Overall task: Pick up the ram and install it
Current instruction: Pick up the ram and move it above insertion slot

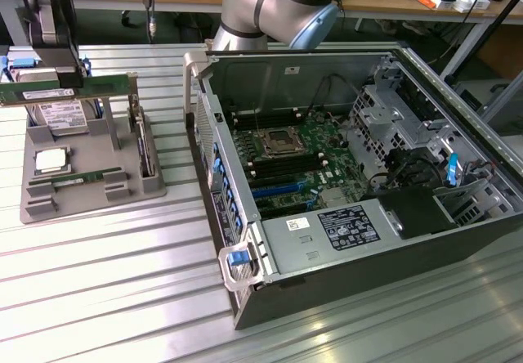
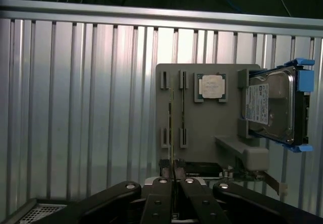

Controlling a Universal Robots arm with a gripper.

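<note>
The ram (image 1: 37,91) is a long green stick held level above the grey parts holder (image 1: 98,191) at the exterior view's far left. My gripper (image 1: 65,78) is shut on its upper edge, just over the hard drive. In the wrist view the ram (image 2: 171,128) shows edge-on as a thin line running up from my gripper (image 2: 173,166), whose fingers (image 2: 164,171) press on it from both sides. The open computer case (image 1: 245,298) lies to the exterior view's right, and its motherboard memory slots (image 1: 282,169) are uncovered.
The holder also carries a silver processor chip (image 1: 51,160), a hard drive with a white label (image 1: 61,118) and a second green stick (image 1: 78,178). Cables and drive cages (image 1: 384,118) crowd the case's far side. The ribbed metal table (image 1: 106,281) surrounds both.
</note>
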